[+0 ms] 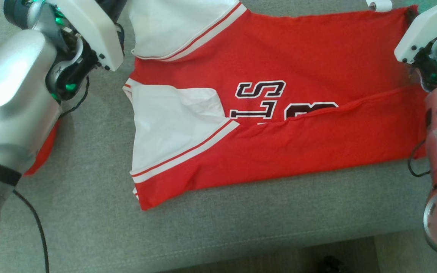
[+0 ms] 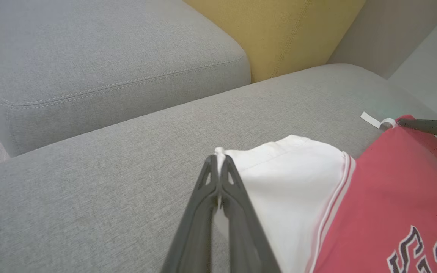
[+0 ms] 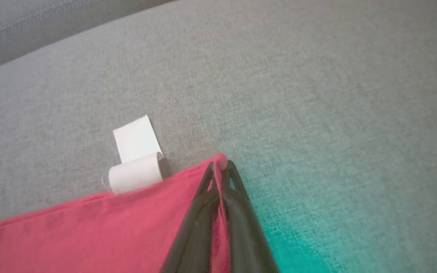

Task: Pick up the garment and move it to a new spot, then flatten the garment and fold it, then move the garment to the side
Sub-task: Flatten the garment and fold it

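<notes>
Right pincer (image 3: pixel 220 167) and left pincer (image 2: pixel 218 161) each pinch the garment (image 1: pixel 298 151).

I read the jersey (image 1: pixel 298 144) as thin, smooth, matt cloth, both the red body and the white sleeves. The sofa seat (image 1: pixel 241 227) is grey woven fabric, coarse-grained and dull; the yellow cushion (image 2: pixel 279 34) has a similar weave. The curled white label (image 3: pixel 137 163) looks smooth, either satin or paper. The left gripper (image 2: pixel 218 159) is dull dark plastic, my left forearm (image 1: pixel 13 94) a glossy silver shell.
</notes>
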Controlling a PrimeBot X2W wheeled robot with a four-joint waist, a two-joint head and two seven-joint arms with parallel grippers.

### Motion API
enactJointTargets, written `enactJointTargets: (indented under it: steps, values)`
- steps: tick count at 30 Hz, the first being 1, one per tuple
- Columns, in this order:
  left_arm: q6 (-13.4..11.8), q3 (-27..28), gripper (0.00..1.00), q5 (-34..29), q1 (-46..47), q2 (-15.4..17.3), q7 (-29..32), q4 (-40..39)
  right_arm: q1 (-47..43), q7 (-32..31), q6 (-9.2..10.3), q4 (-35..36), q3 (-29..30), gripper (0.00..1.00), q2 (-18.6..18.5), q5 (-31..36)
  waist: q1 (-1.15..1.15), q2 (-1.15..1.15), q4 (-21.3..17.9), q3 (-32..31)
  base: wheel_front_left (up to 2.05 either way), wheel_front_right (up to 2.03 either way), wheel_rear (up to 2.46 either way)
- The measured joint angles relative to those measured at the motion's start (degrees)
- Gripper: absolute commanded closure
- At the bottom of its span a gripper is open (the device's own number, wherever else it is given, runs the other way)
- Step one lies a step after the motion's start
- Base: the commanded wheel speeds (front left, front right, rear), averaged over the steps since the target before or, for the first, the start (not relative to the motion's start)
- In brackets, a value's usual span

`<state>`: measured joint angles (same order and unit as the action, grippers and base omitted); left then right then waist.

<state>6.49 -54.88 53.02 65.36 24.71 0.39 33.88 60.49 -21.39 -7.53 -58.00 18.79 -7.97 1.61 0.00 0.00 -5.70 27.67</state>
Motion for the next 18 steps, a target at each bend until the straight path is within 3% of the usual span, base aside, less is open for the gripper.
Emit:
enactJointTargets:
  steps: [18]
  values:
    - [-1.5,2.7,1.00,-0.4,4.9,-1.2,-6.6,4.6,5.5,17.6,0.00,-0.5,-5.0,1.00,-1.4,-5.9,0.00,0.00,0.2,0.8,0.00,0.00,0.00]
